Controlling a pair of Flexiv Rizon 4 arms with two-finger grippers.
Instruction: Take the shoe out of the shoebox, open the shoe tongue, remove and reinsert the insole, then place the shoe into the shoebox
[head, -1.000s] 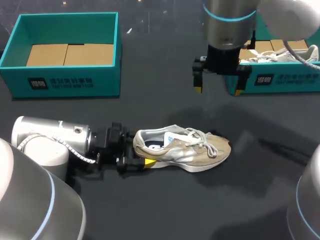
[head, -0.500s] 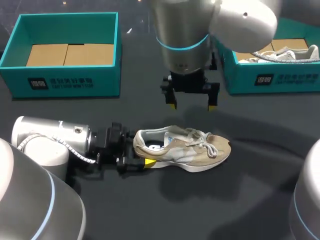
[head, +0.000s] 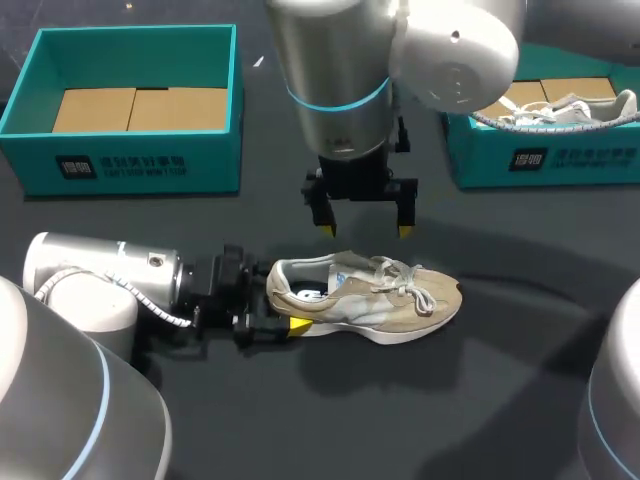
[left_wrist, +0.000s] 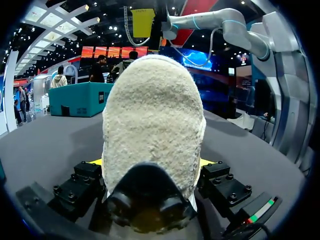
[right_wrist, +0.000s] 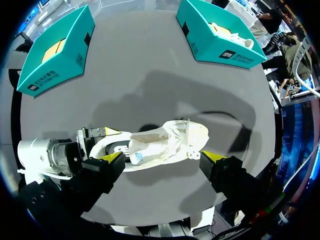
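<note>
My shoe (head: 370, 300) lies on its sole on the dark worktop (head: 300, 420), out of both boxes, near the middle. Its heel points toward my left arm and its toe toward my right side. It is beige and grey with a white sole, and its white laces (head: 405, 275) lie loose over the front. Something white and blue shows in the shoe's opening; I cannot tell whether that is the tongue or the insole.

My left end effector (head: 283, 308) lies low along the worktop and is clamped on the shoe's heel. In the left wrist view the heel fills the gap, with a yellow tip pressed in on either side. In the head view only the near tip shows, against the side of the sole.

My right end effector (head: 367, 231) hangs straight down above the shoe's opening, clear of it, its fingers spread wide with nothing between them. In the right wrist view the shoe lies below, between the two yellow tips, lengthways across the gap.

The left shoebox (head: 130, 165), teal, stands at the far left with brown cardboard (head: 135, 108) on its floor. The right shoebox (head: 560, 160), also teal, stands at the far right, and a second shoe (head: 570, 108) lies in it. Both boxes are well apart from the shoe on the worktop.
</note>
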